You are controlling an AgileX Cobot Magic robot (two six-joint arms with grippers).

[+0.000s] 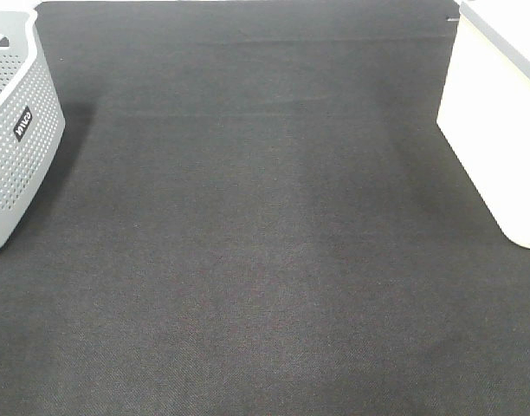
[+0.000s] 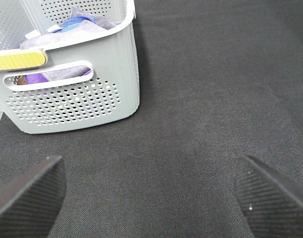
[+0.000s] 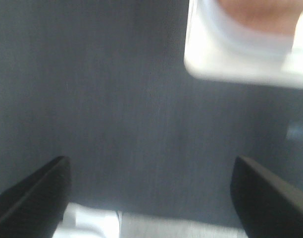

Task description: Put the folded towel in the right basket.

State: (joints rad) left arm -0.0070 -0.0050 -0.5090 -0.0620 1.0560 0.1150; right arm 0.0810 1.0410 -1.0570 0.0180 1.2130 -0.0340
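Observation:
No folded towel lies on the black mat (image 1: 265, 243). The right basket (image 1: 499, 121) is white and stands at the mat's right edge. In the blurred right wrist view it (image 3: 230, 59) shows a pinkish-brown patch (image 3: 260, 10) inside; I cannot tell what that is. My right gripper (image 3: 151, 161) is open and empty above the mat, apart from that basket. My left gripper (image 2: 149, 163) is open and empty over the mat, near the grey perforated basket (image 2: 77, 94). Neither gripper shows in the exterior high view.
The grey basket (image 1: 14, 147) stands at the mat's left edge and holds crumpled purple, blue and grey cloths (image 2: 77, 25). It has a yellow grip on its handle (image 2: 18, 60). A pale surface (image 3: 141, 225) shows at the edge of the right wrist view.

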